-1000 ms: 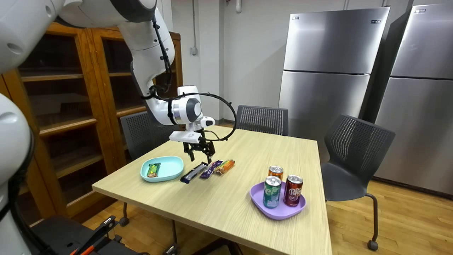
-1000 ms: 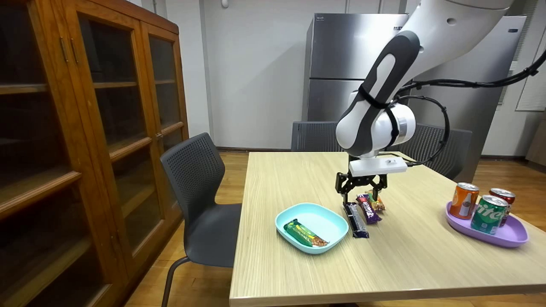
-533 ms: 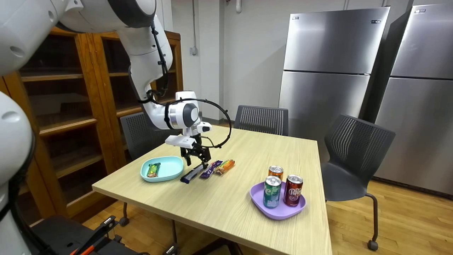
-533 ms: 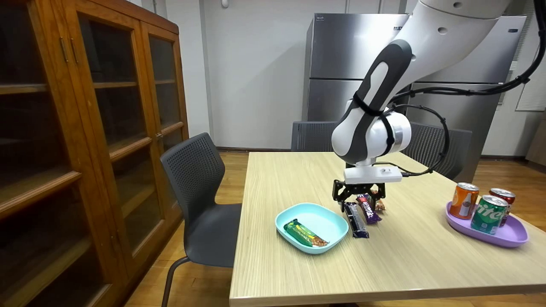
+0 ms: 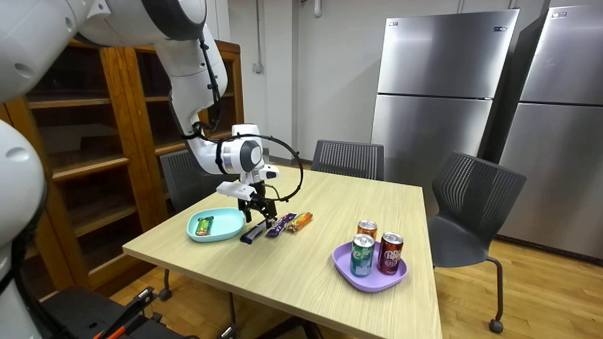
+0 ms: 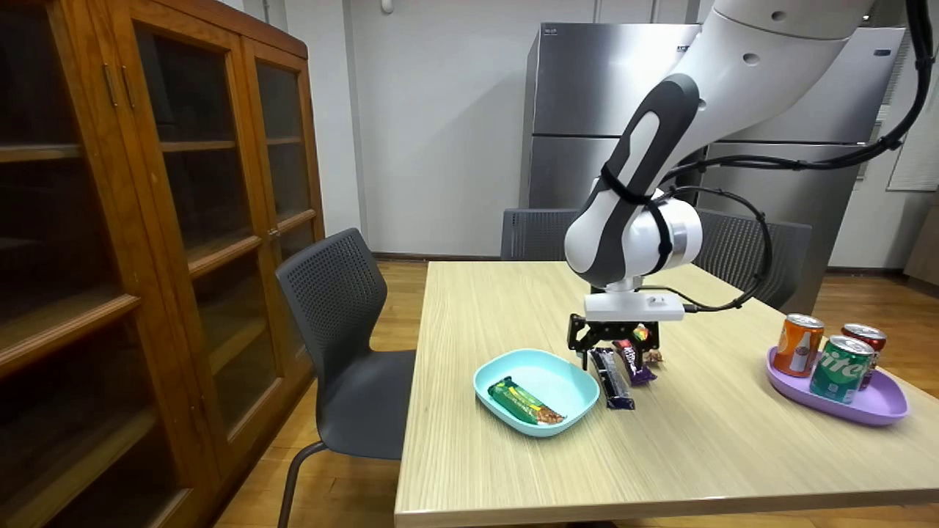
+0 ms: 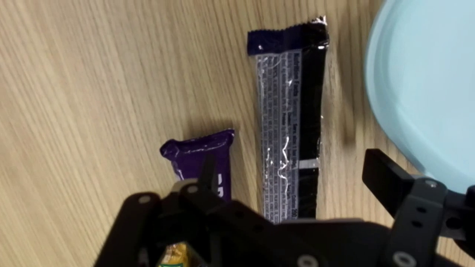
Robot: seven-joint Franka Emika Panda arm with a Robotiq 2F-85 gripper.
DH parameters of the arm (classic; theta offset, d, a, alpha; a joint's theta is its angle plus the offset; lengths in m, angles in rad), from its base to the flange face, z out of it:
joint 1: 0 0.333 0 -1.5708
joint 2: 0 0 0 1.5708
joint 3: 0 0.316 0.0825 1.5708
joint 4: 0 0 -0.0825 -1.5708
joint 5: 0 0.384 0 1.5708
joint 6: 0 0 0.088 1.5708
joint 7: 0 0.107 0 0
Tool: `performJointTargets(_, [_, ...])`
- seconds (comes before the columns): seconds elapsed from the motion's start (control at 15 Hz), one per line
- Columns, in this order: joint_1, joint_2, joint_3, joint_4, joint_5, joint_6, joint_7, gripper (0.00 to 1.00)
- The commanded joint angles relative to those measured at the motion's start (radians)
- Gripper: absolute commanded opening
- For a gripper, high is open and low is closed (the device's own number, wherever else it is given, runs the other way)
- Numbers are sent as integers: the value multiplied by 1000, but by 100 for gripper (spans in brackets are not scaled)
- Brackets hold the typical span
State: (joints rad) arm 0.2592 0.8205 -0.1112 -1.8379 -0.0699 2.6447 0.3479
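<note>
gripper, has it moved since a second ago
Yes: in both exterior views, the gripper has come lower and closer to the blue tray, which stayed put.

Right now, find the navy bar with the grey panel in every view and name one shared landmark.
In an exterior view: navy bar left of centre, below mid-height.
In an exterior view: navy bar right of centre, lower half.
Wrist view: navy bar just right of centre, its lower end hidden.
Landmark: turquoise tray, left of the bar in both exterior views, right of it in the wrist view.
</note>
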Motion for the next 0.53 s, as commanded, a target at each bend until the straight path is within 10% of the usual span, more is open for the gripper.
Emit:
performJointTargets(0.0, [-3, -2, 10, 1, 35, -16, 33, 100])
performJointTargets(0.47, [-10, 15, 14, 12, 79, -17, 41, 100])
